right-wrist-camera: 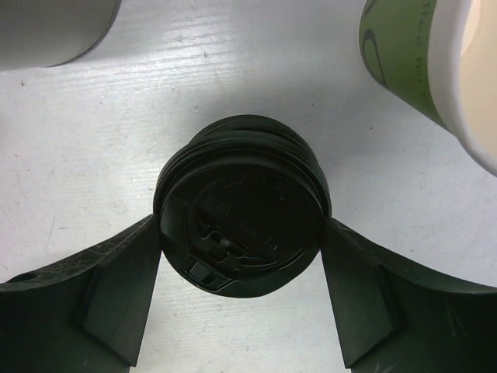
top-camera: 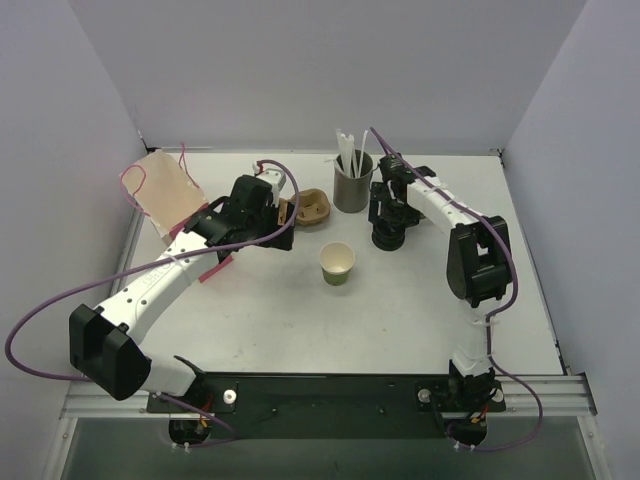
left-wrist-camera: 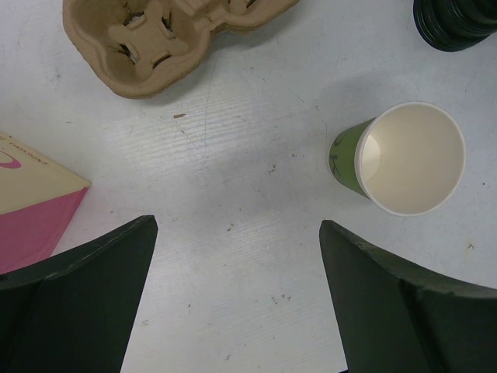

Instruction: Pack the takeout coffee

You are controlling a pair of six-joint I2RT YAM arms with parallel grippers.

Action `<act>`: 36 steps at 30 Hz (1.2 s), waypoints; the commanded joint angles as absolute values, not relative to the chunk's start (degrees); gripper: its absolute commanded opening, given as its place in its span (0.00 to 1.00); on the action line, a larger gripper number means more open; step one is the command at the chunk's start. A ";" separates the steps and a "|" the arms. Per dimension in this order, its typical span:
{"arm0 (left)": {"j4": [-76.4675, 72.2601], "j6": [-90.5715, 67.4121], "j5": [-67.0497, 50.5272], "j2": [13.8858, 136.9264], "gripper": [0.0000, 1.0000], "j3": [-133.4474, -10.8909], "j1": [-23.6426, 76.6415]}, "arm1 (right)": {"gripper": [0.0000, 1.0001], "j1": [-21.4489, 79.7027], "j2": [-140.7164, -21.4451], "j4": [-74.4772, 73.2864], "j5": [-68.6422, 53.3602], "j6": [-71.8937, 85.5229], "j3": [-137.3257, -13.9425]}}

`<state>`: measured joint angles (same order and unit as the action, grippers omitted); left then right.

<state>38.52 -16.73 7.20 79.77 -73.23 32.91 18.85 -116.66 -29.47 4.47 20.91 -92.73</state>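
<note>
A black round plastic lid point(right-wrist-camera: 241, 210) tops a stack of lids point(top-camera: 387, 237) right of centre. My right gripper point(right-wrist-camera: 241, 229) is shut on it, one finger pressed against each side of its rim. The takeout coffee, the only cup showing, has no lid on yet. It is an open green cup point(top-camera: 337, 264) with a pale cream inside, upright mid-table and also seen in the left wrist view point(left-wrist-camera: 408, 159). My left gripper point(left-wrist-camera: 237, 227) hangs open over bare table left of that cup, with nothing between its fingers.
A brown pulp cup carrier point(top-camera: 313, 208) lies behind the open cup. A grey cylinder of white straws point(top-camera: 352, 185) stands at the back, close to the right arm. A cream and pink paper bag point(top-camera: 165, 190) sits at the far left edge.
</note>
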 commanded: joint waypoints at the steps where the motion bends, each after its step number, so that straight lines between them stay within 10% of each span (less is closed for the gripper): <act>1: 38.15 -16.08 6.68 79.19 0.97 -75.41 32.61 | 0.73 19.16 -113.99 -32.34 4.48 21.36 -94.04; 36: 38.85 -18.81 6.86 78.22 0.97 -75.59 31.29 | 0.72 33.47 -96.41 -46.92 0.53 23.99 -95.88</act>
